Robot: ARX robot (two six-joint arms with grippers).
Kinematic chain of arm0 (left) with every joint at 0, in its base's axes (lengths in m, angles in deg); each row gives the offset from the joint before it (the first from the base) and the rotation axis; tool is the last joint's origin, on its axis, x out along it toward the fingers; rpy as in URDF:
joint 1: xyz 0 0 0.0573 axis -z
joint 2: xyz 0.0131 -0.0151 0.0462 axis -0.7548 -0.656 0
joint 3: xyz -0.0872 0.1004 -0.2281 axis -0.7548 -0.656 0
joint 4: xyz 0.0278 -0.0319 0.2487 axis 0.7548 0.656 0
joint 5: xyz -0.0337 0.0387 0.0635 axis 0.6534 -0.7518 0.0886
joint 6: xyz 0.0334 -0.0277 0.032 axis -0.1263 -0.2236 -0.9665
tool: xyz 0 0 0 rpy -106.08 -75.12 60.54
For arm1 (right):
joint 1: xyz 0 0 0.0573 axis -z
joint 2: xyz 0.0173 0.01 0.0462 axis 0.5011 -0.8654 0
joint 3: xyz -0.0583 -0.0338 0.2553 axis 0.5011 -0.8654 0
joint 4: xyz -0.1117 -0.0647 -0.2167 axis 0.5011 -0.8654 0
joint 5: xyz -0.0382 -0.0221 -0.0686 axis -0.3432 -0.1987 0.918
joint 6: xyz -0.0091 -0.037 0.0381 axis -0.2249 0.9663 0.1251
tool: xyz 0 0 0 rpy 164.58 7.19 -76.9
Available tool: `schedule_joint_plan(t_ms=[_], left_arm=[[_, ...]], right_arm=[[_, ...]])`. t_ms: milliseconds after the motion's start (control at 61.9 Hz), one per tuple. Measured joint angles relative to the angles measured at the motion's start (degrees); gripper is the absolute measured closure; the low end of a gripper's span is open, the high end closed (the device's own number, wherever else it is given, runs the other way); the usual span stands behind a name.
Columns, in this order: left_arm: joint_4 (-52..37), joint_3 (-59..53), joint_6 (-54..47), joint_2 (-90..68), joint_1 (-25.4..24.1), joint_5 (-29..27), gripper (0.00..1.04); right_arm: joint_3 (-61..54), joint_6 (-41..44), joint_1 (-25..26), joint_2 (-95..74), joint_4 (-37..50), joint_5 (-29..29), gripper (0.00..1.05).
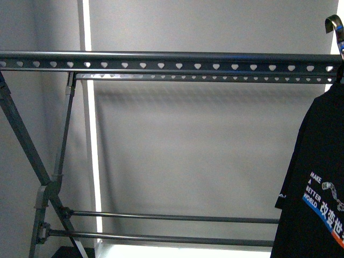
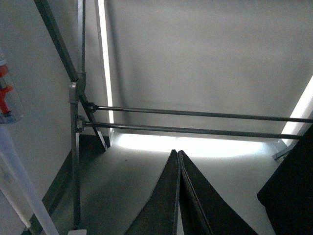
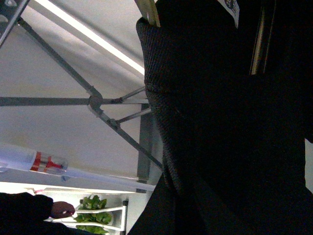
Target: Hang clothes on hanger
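The grey rack's long rail (image 1: 161,64) with heart-shaped holes runs across the top of the front view. The black T-shirt (image 1: 317,188) with white "MAKE A BETTER WORLD" print hangs at the far right edge, just below the rail's right end. Neither gripper shows in the front view. In the right wrist view the black cloth (image 3: 220,122) fills most of the picture, and my right gripper (image 3: 166,188) is shut on it, its fingers barely visible in the dark. My left gripper (image 2: 178,155) is shut and empty, pointing at the rack's two lower bars (image 2: 195,122).
A thin bronze coat hanger hook (image 1: 334,27) stands above the rail over the shirt. The rack's slanted legs (image 1: 27,145) are at the left. A person's hand (image 3: 61,209) and a shelf of green plants (image 3: 95,218) show beyond. A long tube with red parts (image 2: 6,93) is by the left arm.
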Motion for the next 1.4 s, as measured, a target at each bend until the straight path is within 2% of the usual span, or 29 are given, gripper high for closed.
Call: schedule_joint_plan(t_ms=[323, 775, 840, 904, 953, 1066, 1405], left_arm=[[9.6, 0.0, 0.0, 10.1, 0.0, 0.0, 1.01], [16.3, 0.0, 0.0, 16.7, 0.0, 0.0, 1.01], [17.1, 0.0, 0.0, 17.6, 0.0, 0.0, 1.01], [24.4, 0.0, 0.0, 23.0, 0.0, 0.1, 1.01], [26.3, 0.0, 0.0, 25.5, 0.0, 0.0, 1.01], [26.9, 0.0, 0.0, 27.0, 0.0, 0.0, 1.01], [26.9, 0.0, 0.0, 27.0, 0.0, 0.0, 1.01]], right_arm=[[19.4, -7.0, -4.1, -14.4, -2.6, 3.9, 1.00], [42.0, -9.2, -8.1, -28.3, -10.4, 10.8, 1.00], [42.6, -9.2, -8.5, -29.1, -10.4, 11.1, 1.00], [42.6, -9.2, -9.1, -29.6, -10.4, 12.0, 1.00], [42.1, -9.2, -9.3, -29.7, -9.6, 12.2, 1.00], [39.2, -10.9, -10.2, -29.6, -5.5, 11.8, 1.00], [37.6, -14.7, -11.2, -29.7, -4.3, 13.0, 1.00]])
